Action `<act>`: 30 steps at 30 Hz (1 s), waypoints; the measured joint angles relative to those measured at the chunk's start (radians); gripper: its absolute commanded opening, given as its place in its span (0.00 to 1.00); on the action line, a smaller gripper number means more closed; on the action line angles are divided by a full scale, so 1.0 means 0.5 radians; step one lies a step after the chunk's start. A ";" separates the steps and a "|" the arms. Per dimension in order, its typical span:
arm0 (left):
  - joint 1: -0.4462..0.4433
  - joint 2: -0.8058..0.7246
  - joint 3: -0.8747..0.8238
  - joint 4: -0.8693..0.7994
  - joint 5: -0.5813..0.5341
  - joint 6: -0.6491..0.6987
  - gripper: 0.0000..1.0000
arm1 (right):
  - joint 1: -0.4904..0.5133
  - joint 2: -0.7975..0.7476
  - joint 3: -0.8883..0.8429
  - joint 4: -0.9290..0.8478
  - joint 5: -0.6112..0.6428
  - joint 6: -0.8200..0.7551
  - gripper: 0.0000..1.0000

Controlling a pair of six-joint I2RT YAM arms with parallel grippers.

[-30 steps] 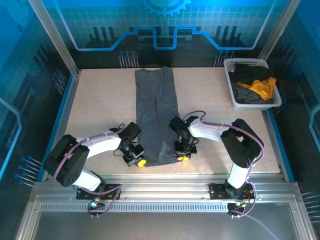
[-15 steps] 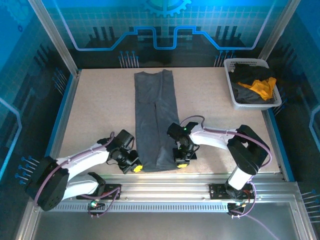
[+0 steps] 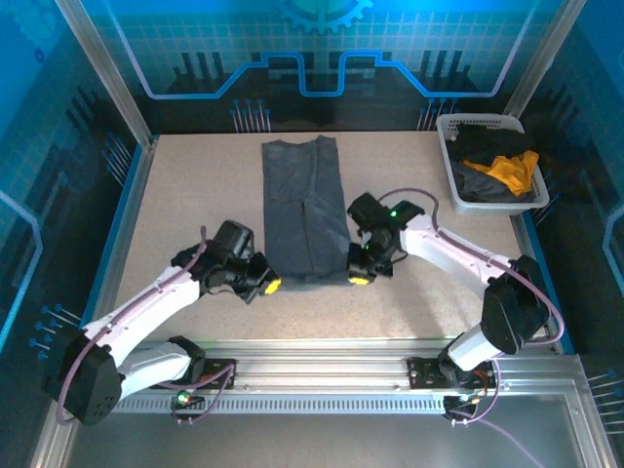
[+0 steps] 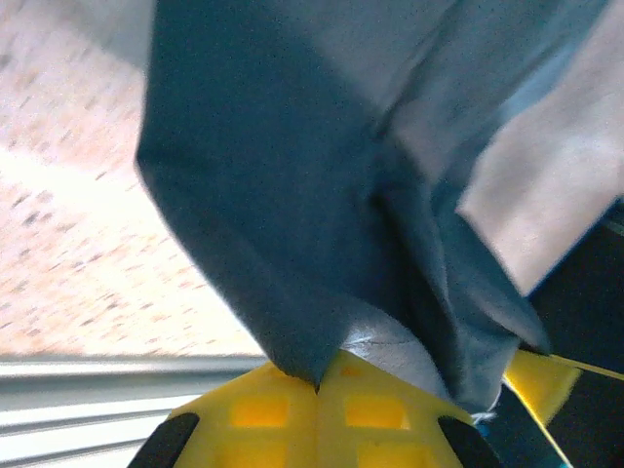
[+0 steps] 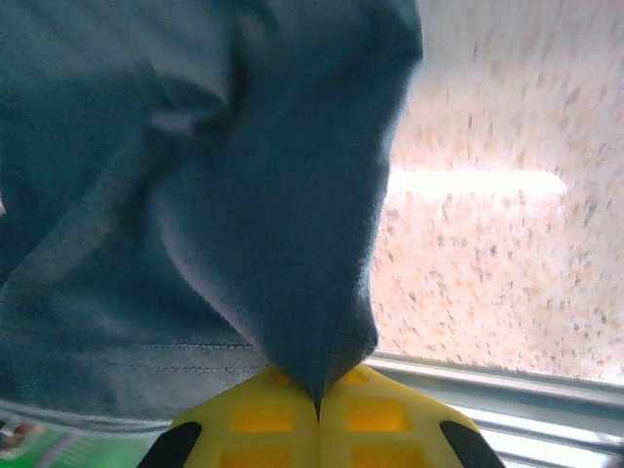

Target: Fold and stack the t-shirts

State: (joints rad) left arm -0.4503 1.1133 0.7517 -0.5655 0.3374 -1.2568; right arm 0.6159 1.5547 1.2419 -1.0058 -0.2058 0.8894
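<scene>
Folding is midway: slate grey t-shirt (image 3: 304, 210), a narrow strip on the table (image 3: 195, 195), has its near hem clamped by left tool (image 3: 270, 286) and right tool (image 3: 359, 277); other t-shirts (image 3: 478, 180) wait unfolded in the basket (image 3: 478, 119).

One slate grey t-shirt (image 3: 302, 210) mid-frame on one desk (image 3: 195, 195). One white basket (image 3: 451, 168) upper right: one orange-yellow shirt (image 3: 514, 172), black cloth (image 3: 483, 146), piece count unclear. Two grippers: left gripper (image 3: 271, 286), right gripper (image 3: 360, 277).
</scene>
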 measured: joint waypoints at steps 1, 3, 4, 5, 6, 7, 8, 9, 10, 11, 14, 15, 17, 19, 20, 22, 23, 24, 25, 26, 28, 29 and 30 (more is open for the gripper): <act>0.040 0.032 0.046 0.025 -0.008 0.002 0.00 | -0.037 0.043 0.074 -0.007 0.000 -0.015 0.00; 0.127 0.139 0.150 0.082 -0.026 0.011 0.00 | -0.110 0.186 0.288 -0.015 0.008 -0.056 0.00; 0.161 0.192 0.193 0.105 -0.040 0.019 0.00 | -0.138 0.260 0.387 -0.015 0.010 -0.075 0.00; 0.197 0.255 0.243 0.128 -0.054 0.036 0.00 | -0.168 0.344 0.488 -0.008 0.013 -0.097 0.00; 0.231 0.328 0.297 0.154 -0.063 0.055 0.00 | -0.198 0.440 0.609 -0.014 0.016 -0.115 0.00; 0.259 0.391 0.345 0.173 -0.070 0.071 0.00 | -0.219 0.512 0.694 -0.017 0.017 -0.134 0.00; 0.294 0.468 0.401 0.204 -0.077 0.095 0.00 | -0.243 0.609 0.816 -0.024 0.025 -0.153 0.00; 0.325 0.533 0.448 0.233 -0.089 0.111 0.00 | -0.264 0.700 0.933 -0.031 0.031 -0.172 0.00; 0.352 0.590 0.484 0.266 -0.094 0.125 0.00 | -0.281 0.777 1.028 -0.033 0.031 -0.188 0.00; 0.384 0.658 0.529 0.296 -0.100 0.149 0.00 | -0.296 0.855 1.126 -0.036 0.032 -0.203 0.00; 0.455 0.856 0.655 0.379 -0.106 0.197 0.00 | -0.336 1.062 1.370 -0.046 0.036 -0.227 0.00; 0.476 0.937 0.703 0.417 -0.107 0.217 0.00 | -0.352 1.131 1.443 -0.050 0.034 -0.235 0.00; 0.506 1.094 0.804 0.464 -0.105 0.259 0.02 | -0.381 1.255 1.564 -0.053 0.034 -0.249 0.12; 0.529 1.270 0.925 0.515 -0.095 0.298 0.26 | -0.411 1.384 1.674 -0.050 0.025 -0.259 0.39; 0.538 1.350 0.978 0.536 -0.090 0.320 0.37 | -0.426 1.445 1.722 -0.052 0.022 -0.266 0.47; 0.555 1.456 1.036 0.568 -0.092 0.359 0.41 | -0.454 1.537 1.772 -0.043 0.023 -0.302 0.56; 0.564 1.472 1.038 0.562 -0.109 0.378 0.44 | -0.466 1.563 1.775 -0.038 0.027 -0.326 0.59; 0.570 1.472 1.038 0.532 -0.126 0.397 0.47 | -0.475 1.574 1.773 -0.038 0.032 -0.343 0.61; 0.572 1.458 1.034 0.512 -0.152 0.417 0.49 | -0.481 1.575 1.761 -0.036 0.043 -0.365 0.62; 0.574 1.424 1.010 0.508 -0.175 0.426 0.49 | -0.486 1.555 1.735 -0.024 0.052 -0.387 0.63; 0.562 1.286 0.879 0.509 -0.212 0.431 0.49 | -0.488 1.461 1.617 0.024 0.075 -0.408 0.63; 0.547 1.173 0.771 0.498 -0.226 0.419 0.49 | -0.487 1.373 1.503 0.051 0.081 -0.419 0.62; 0.521 1.052 0.651 0.502 -0.238 0.400 0.49 | -0.486 1.270 1.366 0.093 0.082 -0.420 0.61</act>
State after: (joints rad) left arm -0.1898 1.6394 1.0771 -0.3145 0.2184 -1.0569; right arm 0.3729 2.1899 1.9251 -0.9592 -0.1646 0.6792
